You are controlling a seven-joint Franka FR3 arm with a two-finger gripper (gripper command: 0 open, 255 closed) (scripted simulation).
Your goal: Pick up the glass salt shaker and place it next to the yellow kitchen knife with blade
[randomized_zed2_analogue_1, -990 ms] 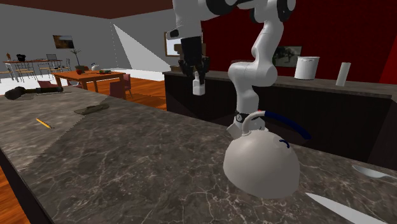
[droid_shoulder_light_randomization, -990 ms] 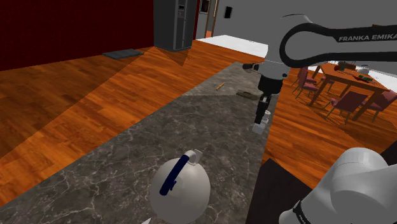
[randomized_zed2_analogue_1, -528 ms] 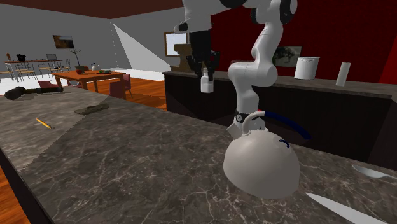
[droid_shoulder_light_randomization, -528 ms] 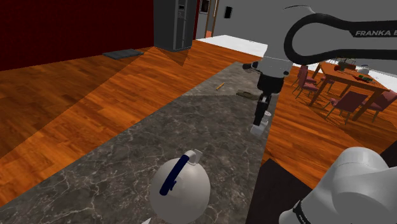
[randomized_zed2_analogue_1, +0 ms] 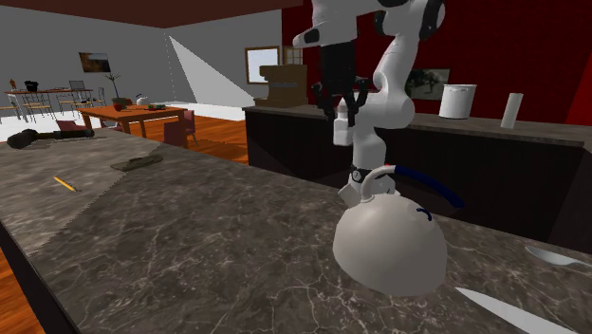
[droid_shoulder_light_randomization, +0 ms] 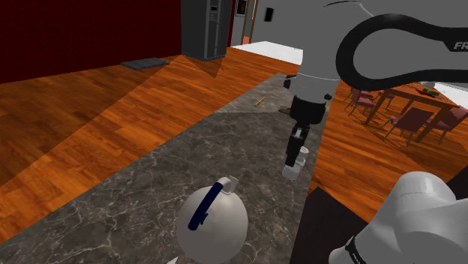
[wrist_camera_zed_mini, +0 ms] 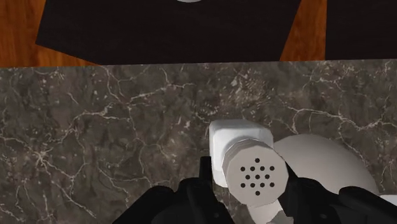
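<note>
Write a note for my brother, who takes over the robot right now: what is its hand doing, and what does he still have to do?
Gripper: shut on the salt shaker, holding it in the air above the dark marble counter.
Yellow pencil: lies on the counter at its far end in the shoulder view, well away from the shaker.
White kettle: stands on the counter, nearer the stand.
Done: the shaker is picked up.
Left: carry it along the counter to the knife, set it down upright beside it, and open the fingers.
</note>
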